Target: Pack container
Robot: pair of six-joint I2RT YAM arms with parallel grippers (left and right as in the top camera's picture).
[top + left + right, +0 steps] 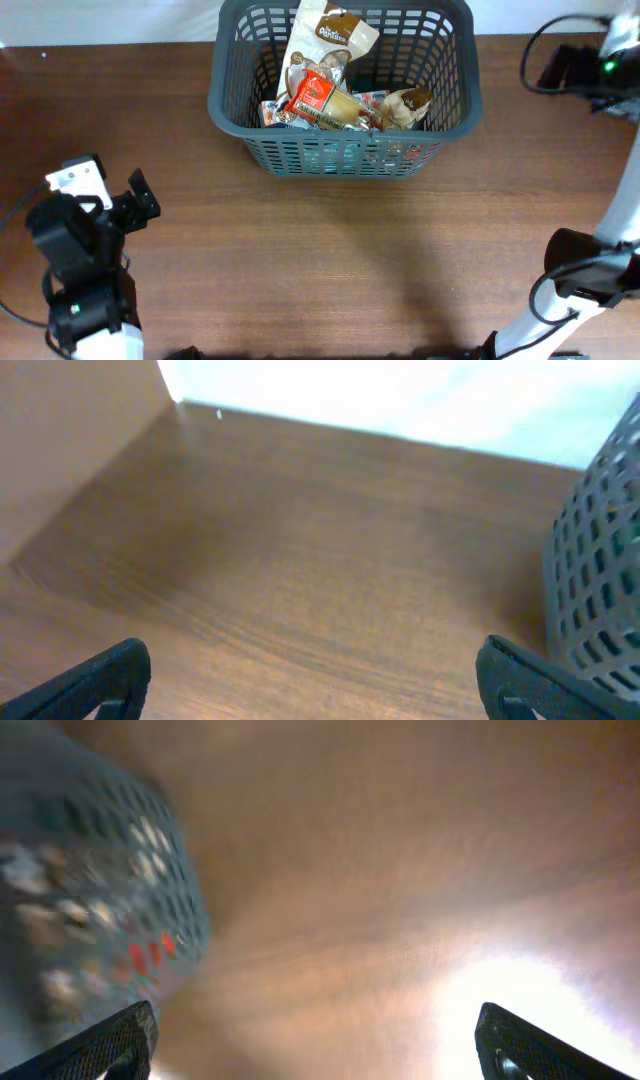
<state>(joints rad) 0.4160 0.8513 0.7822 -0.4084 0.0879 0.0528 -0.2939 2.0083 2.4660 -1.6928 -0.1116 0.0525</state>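
**Now mind the basket as you wrap up**

Plainly, both tools are released. Your left gripper (310, 682) stands with its jaws wide apart and nothing between them, low over bare table (320, 260). Your right gripper (315, 1042) is equally spread and empty.

The container (345, 157) sits at the far middle of the table, already holding several packets. No loose packet shows on the wood, so I judge the packing close to done.

The risks come from the arms, not the load:
- The tall packet (325, 40) stands propped above the rim. A sweep across the top could catch it and tip it out.
- The red packet (312, 95) and brown packet (408, 105) lie loosely on the pile. A knock to the lattice wall could shift them.
- Your right wrist view is blurred with the container close at its left, so you cannot judge the clearance there.
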